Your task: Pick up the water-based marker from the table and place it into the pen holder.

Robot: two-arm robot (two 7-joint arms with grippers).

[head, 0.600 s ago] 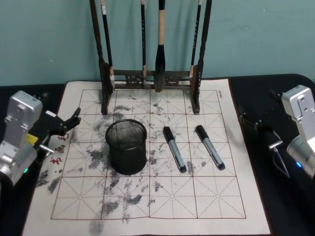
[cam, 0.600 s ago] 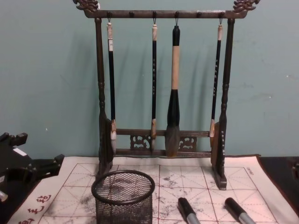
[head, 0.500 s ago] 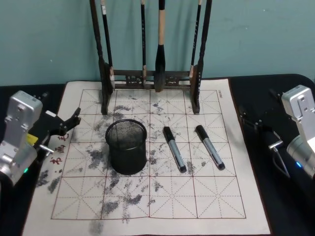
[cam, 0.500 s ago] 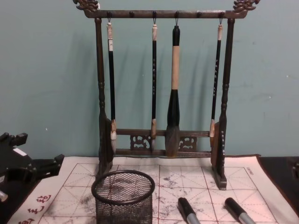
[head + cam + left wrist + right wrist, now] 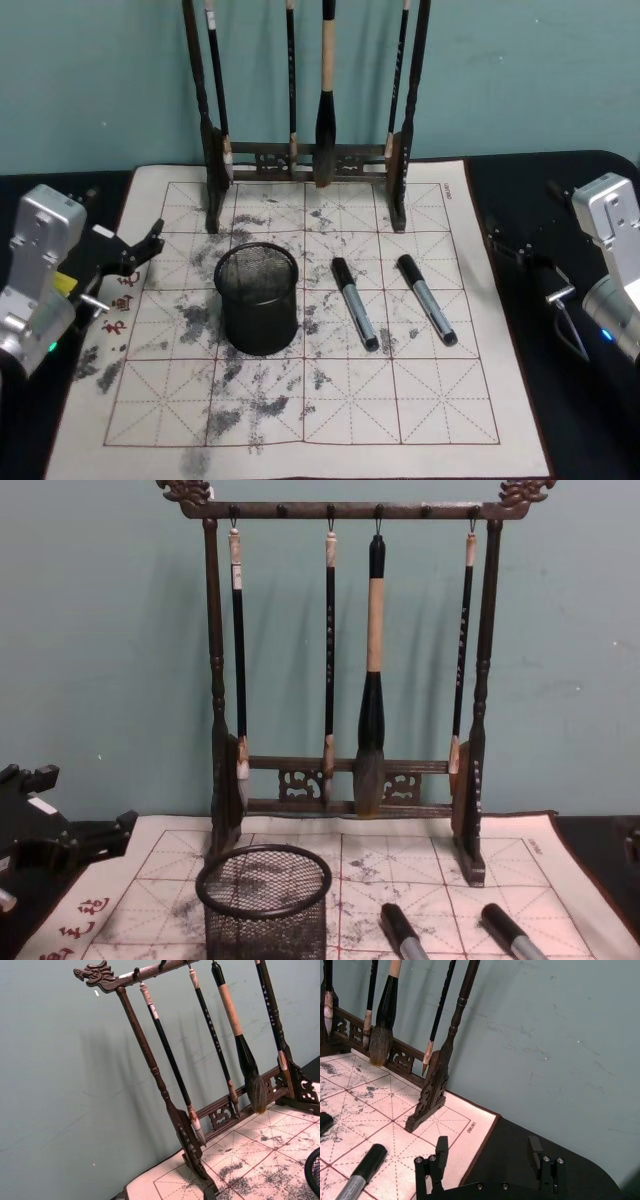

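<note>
Two candidates, head view: inner marker (image 5: 354, 303) just beside pen holder (image 5: 258, 322), outer marker (image 5: 427, 299) nearer right edge of surface (image 5: 590, 440); both flat on mat (image 5: 330, 400). Right gripper (image 5: 532, 272) hangs by right edge. Left gripper (image 5: 140, 250) by left edge, fingers spread, empty.
Right wrist view: fingers (image 5: 441, 1152) wide, empty.
Your best bet: outer marker, right arm. Pinch across barrel mid-length.
Chest view: holder rim low. Tip marker upright, release over centre.

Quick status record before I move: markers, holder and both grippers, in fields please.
markers: two, left marker and right marker, lying flat on the mat
pen holder: upright, left of both markers, apart from them, no marker inside
left gripper: open, holding nothing, at the mat's left edge
right gripper: open, holding nothing, beyond the mat's right edge
brush rack: behind, brushes hanging
</note>
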